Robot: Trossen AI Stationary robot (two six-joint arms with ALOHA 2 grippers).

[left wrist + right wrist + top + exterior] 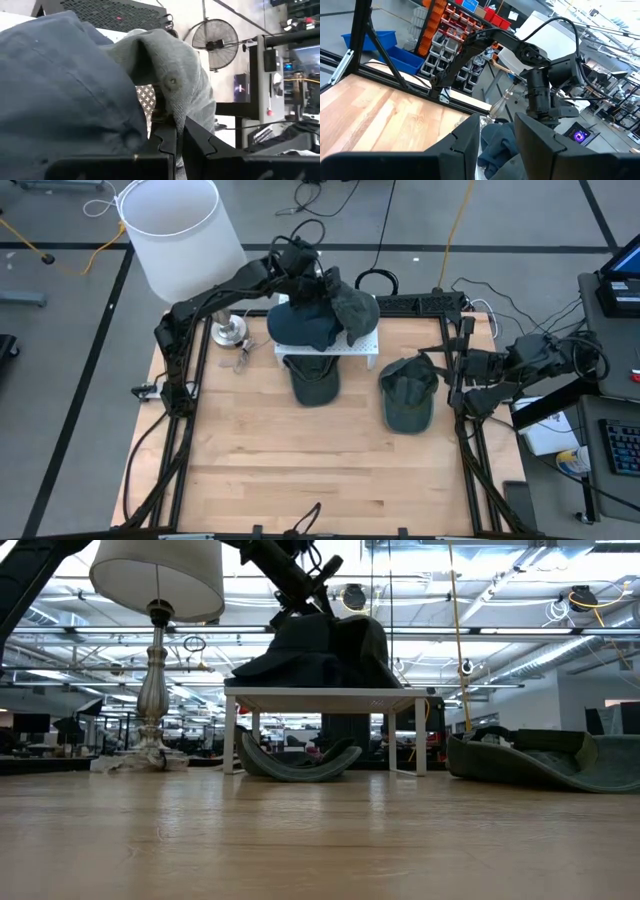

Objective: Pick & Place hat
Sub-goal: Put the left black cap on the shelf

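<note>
A grey-green hat point(352, 308) was held bunched on top of the small white stand point(328, 348), pinched between the closed fingers of the left gripper point(322, 288), with its crown hanging just below and forward of the fingertips and draped against a darker blue hat point(303, 326) lying on the same stand. In the left wrist view the fabric point(172, 75) was seen gathered right at the fingertips point(167, 131). Two further hats were left on the worktop point(320, 470): one point(313, 378) under the stand, another point(408, 393) well apart, nearer the right gripper point(452, 367). That gripper was parked at the worktop's edge, jaws partly apart and nothing seen between them. The left arm was judged the nearer and already committed.
</note>
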